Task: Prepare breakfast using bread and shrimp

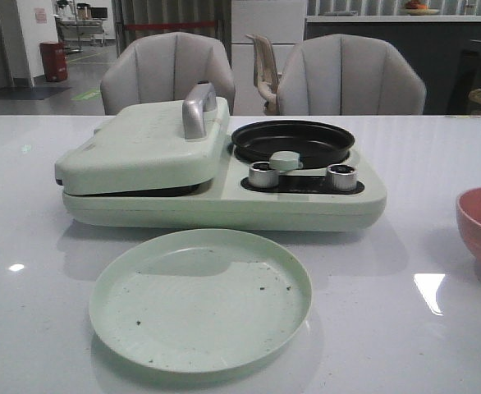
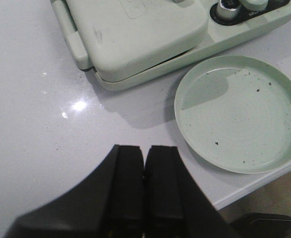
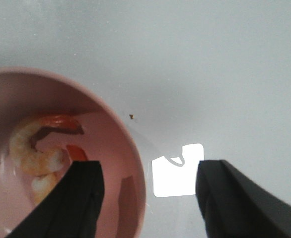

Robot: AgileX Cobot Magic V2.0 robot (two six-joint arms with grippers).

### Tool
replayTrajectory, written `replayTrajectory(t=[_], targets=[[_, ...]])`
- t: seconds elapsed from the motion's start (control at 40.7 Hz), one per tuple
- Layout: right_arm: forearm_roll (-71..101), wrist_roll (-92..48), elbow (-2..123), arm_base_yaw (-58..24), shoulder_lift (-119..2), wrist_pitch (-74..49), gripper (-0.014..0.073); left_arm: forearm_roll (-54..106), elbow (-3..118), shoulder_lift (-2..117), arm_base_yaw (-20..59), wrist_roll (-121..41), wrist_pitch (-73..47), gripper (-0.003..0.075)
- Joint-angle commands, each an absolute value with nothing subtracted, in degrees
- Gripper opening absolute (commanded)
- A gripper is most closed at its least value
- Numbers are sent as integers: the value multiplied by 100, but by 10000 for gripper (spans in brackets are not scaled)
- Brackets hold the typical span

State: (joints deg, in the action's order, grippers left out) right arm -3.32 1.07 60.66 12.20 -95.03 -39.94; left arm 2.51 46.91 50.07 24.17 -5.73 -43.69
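Left gripper [image 2: 144,186] pressed together, empty, above bench [image 2: 46,124] near green plate [image 2: 240,111]. Right gripper [image 3: 148,196] spread wide, one finger over pink bowl [image 3: 128,144]. Shrimp [image 3: 36,148] lies in bowl. Cooker [image 1: 224,176] lid down; bread not visible.

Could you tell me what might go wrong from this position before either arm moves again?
The right gripper is open with one finger over the pink bowl and the other outside it; closing or descending might catch the rim and tip the bowl, rather than grasp the shrimp.

The green plate sits near the table edge in the left wrist view; a nudge from the shut left gripper could push it off.
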Motion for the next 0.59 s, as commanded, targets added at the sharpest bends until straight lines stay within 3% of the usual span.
replayTrajectory(t=[0.0,0.27,0.565], targets=[[-347,46,6274,1248,-9501,-3629,516,261,4840,4973,2464,-516,-3940,100],[-226,46,6278,1248,-9800,-3362,499,261,4840,4973,2464,-516,-3837,100],[-226,46,6278,1248,-9884,-3407,278,261,4840,4973,2464,-516,-3608,100]])
